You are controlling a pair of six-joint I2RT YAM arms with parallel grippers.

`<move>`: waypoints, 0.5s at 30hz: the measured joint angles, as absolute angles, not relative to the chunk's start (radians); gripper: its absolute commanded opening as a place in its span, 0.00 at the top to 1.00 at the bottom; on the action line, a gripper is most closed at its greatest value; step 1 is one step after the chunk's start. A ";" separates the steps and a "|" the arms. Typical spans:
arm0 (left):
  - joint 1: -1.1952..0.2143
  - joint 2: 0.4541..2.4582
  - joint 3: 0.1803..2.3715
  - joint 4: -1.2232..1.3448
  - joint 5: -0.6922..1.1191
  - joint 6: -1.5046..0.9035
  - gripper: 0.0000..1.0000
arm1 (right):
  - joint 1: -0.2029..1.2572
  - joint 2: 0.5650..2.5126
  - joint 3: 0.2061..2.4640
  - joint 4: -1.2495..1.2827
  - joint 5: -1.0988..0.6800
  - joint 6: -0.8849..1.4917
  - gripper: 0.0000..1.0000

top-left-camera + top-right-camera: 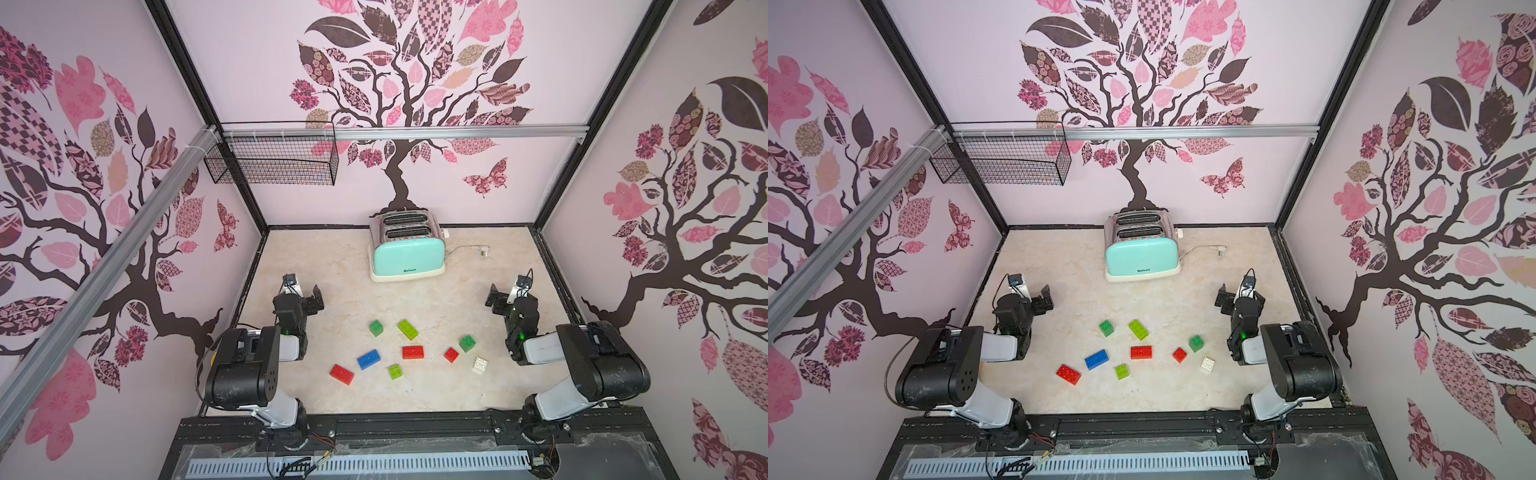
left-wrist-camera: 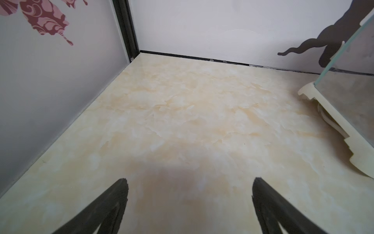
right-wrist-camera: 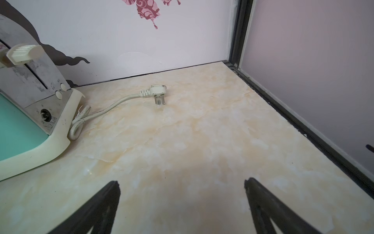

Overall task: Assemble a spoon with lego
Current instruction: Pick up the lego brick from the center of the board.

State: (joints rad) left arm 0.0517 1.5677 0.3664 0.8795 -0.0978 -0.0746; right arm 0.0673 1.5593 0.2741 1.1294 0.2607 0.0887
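Lying loose on the desk [image 1: 415,399], between the arms and nearer than the toaster [image 1: 408,251], the nine lego [image 1: 413,352] bricks sit apart, none joined; no spoon exists yet. They look light, rigid and slick, best pinched across flat side walls. Left pincer [image 2: 189,182] and right pincer [image 3: 182,182] both gape wide, holding nothing.

Left gripper [image 2: 190,182] hangs with jaws spread wide above bare marbled tabletop [image 2: 182,113]; toaster [image 2: 348,97] stands beside the wall.
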 measured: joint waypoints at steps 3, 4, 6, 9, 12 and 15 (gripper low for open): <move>0.045 1.568 0.366 0.879 -0.091 -0.074 0.02 | 0.067 1.559 0.274 1.130 0.257 0.088 0.00; 0.045 1.568 0.366 0.878 -0.090 -0.074 0.02 | 0.066 1.559 0.274 1.130 0.257 0.088 0.01; 0.045 1.568 0.367 0.875 -0.090 -0.074 0.02 | 0.065 1.559 0.274 1.130 0.256 0.088 0.00; 0.035 1.568 0.375 0.859 -0.097 -0.069 0.02 | 0.064 1.559 0.274 1.130 0.256 0.088 0.00; 0.023 1.568 0.384 0.850 -0.104 -0.060 0.02 | 0.064 1.559 0.274 1.130 0.256 0.088 0.00; 0.020 1.568 0.386 0.848 -0.105 -0.056 0.02 | 0.064 1.559 0.274 1.130 0.256 0.088 0.00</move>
State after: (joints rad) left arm 0.0196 1.5677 0.3862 0.8478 -0.1055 -0.0559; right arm 0.0635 1.5593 0.2741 1.1301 0.2562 0.0883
